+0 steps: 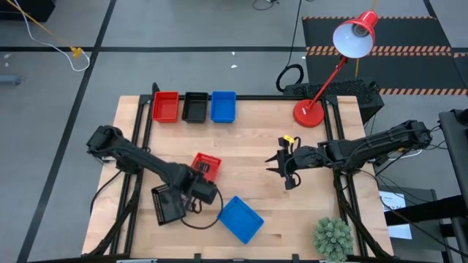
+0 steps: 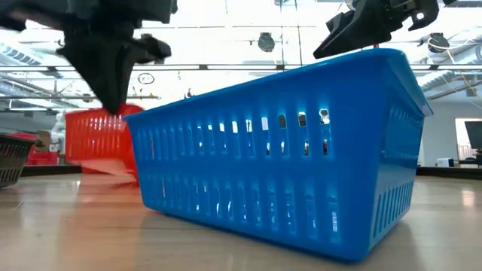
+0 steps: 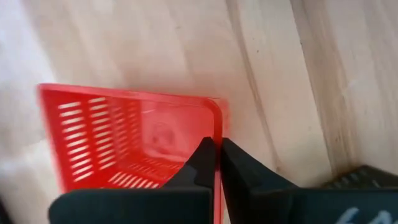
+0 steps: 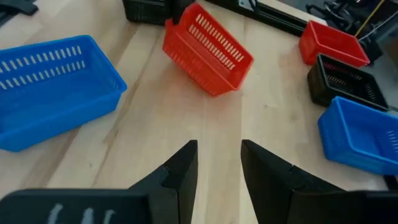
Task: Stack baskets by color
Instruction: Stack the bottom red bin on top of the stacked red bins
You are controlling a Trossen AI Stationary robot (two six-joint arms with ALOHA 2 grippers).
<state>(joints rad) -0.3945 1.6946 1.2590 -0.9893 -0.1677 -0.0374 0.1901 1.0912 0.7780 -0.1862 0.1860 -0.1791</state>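
Observation:
A red basket [image 1: 208,166] sits tilted at the table's middle left, with my left gripper [image 1: 199,177] shut on its wall; it also shows in the right wrist view [image 4: 208,40]. A loose black basket [image 1: 167,203] lies near the left arm. A blue basket [image 1: 240,218] rests on its base toward the near edge. One red [image 1: 167,107], one black [image 1: 194,107] and one blue basket [image 1: 223,106] stand in a row at the far edge. My right gripper [image 1: 281,169] hovers open right of centre, with nothing between its fingers. My left gripper pinches the red basket's side wall at its rim [image 3: 217,134], close to a corner, one finger inside the basket and one outside. The fingers come from above, pointing down. The basket is tilted, its held side higher; whether its low edge [image 4: 214,92] touches the table I cannot tell.
A red lamp stands on its round base [image 1: 308,113] at the far right. A small green plant [image 1: 333,237] sits at the near right corner. Bare wood lies between the far row of baskets and both grippers.

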